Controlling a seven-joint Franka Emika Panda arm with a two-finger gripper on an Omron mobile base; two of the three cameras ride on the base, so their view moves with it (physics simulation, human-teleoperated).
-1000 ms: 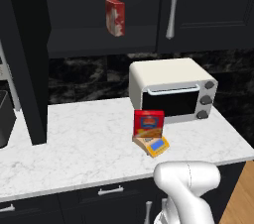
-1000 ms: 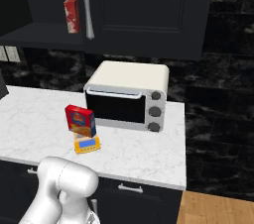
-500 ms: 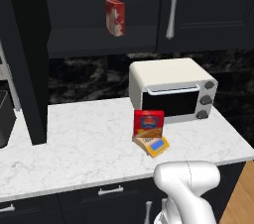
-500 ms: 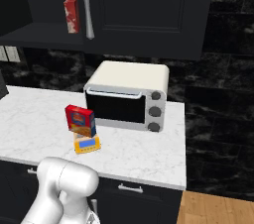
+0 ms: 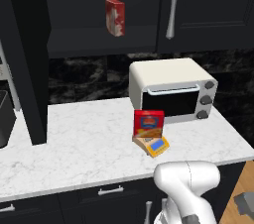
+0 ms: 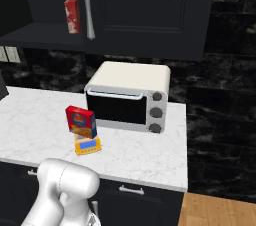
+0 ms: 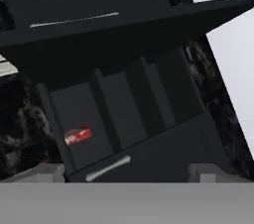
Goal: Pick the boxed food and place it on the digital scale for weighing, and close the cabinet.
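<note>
The boxed food [image 5: 149, 124] stands on the digital scale [image 5: 153, 144].

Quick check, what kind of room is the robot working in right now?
A kitchen, rendered rather than real: a toaster oven sits on a white marble counter under a black wall cabinet, with a boxed food on a small scale.

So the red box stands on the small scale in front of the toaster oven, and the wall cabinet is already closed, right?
Not quite. The red box does stand on the scale before the toaster oven, but the cabinet is open: the left base view shows its door swung out and a carton on the shelf.
</note>
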